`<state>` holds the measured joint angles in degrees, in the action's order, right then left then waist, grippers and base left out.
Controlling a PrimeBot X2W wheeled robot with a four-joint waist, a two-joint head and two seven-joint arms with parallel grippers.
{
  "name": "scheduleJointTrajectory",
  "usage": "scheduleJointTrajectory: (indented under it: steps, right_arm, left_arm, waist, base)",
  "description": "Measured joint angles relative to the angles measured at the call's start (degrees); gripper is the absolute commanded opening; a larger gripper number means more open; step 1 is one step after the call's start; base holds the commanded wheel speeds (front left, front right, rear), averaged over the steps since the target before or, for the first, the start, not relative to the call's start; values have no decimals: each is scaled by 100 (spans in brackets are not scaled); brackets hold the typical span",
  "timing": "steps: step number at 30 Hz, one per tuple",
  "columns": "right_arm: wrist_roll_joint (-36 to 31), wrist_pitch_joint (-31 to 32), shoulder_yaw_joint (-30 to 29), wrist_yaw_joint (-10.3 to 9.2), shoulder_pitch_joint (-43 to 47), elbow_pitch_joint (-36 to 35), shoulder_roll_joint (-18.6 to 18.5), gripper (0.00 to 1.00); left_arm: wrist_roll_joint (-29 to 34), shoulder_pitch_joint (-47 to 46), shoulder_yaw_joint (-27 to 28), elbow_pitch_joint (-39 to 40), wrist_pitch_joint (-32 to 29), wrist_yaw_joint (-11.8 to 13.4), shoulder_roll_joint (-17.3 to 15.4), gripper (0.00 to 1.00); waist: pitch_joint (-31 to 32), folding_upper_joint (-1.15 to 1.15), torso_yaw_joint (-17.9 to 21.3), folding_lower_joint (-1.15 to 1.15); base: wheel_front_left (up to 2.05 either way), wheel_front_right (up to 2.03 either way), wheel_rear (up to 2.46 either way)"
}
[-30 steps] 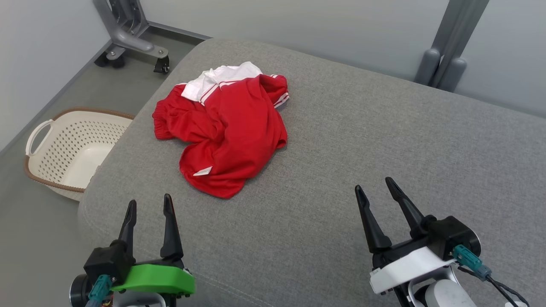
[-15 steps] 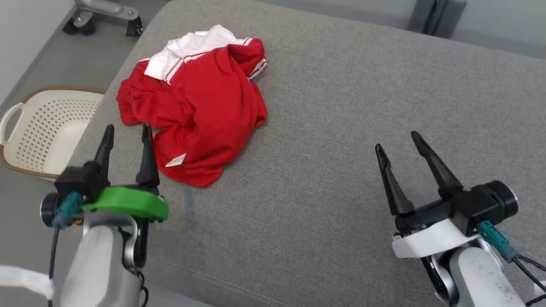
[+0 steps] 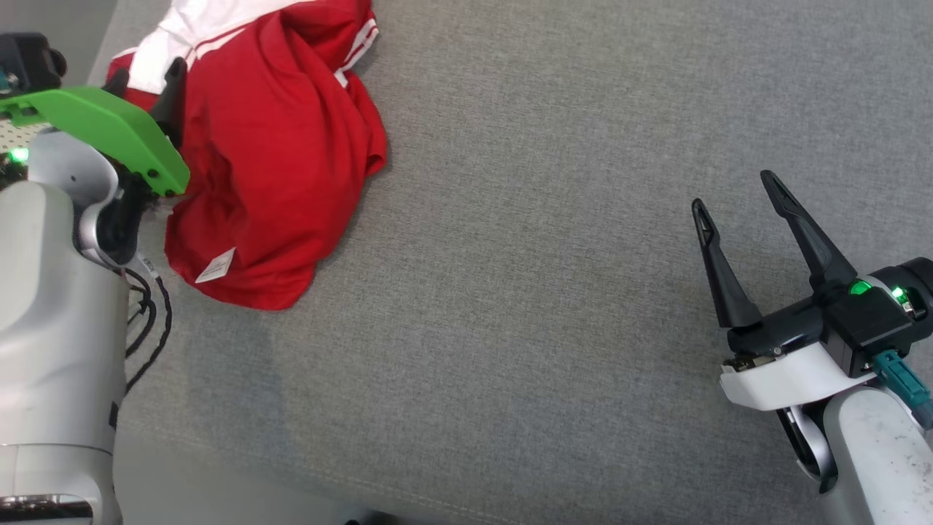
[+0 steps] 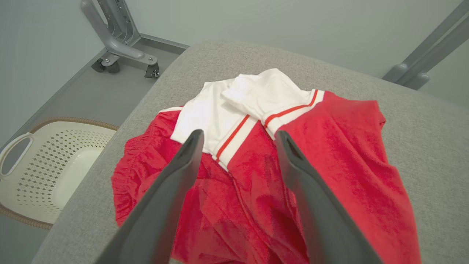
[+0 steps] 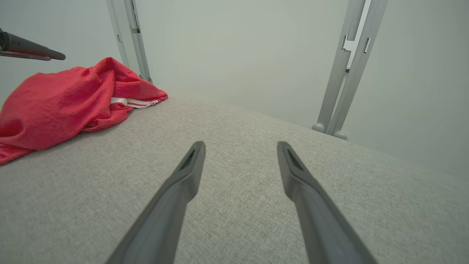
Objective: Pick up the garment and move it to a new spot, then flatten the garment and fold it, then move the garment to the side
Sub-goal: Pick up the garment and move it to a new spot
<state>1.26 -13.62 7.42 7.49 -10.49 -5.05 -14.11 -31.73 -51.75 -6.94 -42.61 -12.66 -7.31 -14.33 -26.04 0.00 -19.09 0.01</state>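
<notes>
In the head view, the garment (image 3: 277, 146) lies crumpled at the upper left of the grey upholstered surface (image 3: 547, 306), partly cut off by the top edge. It is red with a white, red-striped part at its far end. Its long axis runs from that white part at the top down and slightly left to a red hem nearest the robot, where a small white label (image 3: 216, 265) shows. The left gripper (image 3: 146, 82) sits over the garment's left edge behind its green mount (image 3: 102, 127), which hides most of the fingers. The right gripper (image 3: 732, 191) hovers over bare fabric at the lower right, well apart from the garment, with its fingers spread wide and empty.

In the left wrist view, the left fingers stand apart with nothing between them. They point along the garment toward its white part, which faces the far rounded corner of the surface. Whether the fingers touch the cloth cannot be told. A perforated cream basket (image 4: 47, 165) stands on the floor to the left, beside the surface, and a grey wheeled frame foot (image 4: 121, 55) sits beyond it.

In the right wrist view, the right fingers are apart above bare grey fabric. The garment is heaped at the left, with a striped white edge peeking from under the red folds. A dark finger (image 5: 33, 51) of the other arm reaches in above the heap.
</notes>
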Motion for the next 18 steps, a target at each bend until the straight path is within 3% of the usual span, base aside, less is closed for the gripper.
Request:
scheduleJointTrajectory:
  steps: [9, 14, 15, 17, 18]
  right_arm:
    - [-91, 0, 122, 0, -18, -25, 91, 100]
    - [-91, -9, 152, 0, -41, -21, 123, 100]
    - [-91, -12, 156, 0, -46, -13, 124, 100]
    - [-91, -19, 163, 0, -52, 12, 129, 100]
    - [-91, -27, 166, 0, -55, 33, 134, 100]
  left_arm:
    - [-528, -659, -527, -485, -374, -1, -444, 100]
    - [-690, -920, -648, -881, -392, -1, -502, 100]
    - [-708, -973, -679, -956, -399, -1, -503, 94]
    - [-733, -1038, -714, -1059, -337, -1, -514, 0]
    - [-745, -1082, -716, -1125, -260, -1, -528, 0]
  waist:
    - [-420, 0, 349, 0]
    - [-579, 0, 489, 0]
    - [-602, 0, 512, 0]
    - [-628, 0, 549, 0]
    - [-635, 0, 566, 0]
  base:
    - [0, 0, 0]
    - [0, 0, 0]
    - [0, 0, 0]
    - [0, 0, 0]
    - [0, 0, 0]
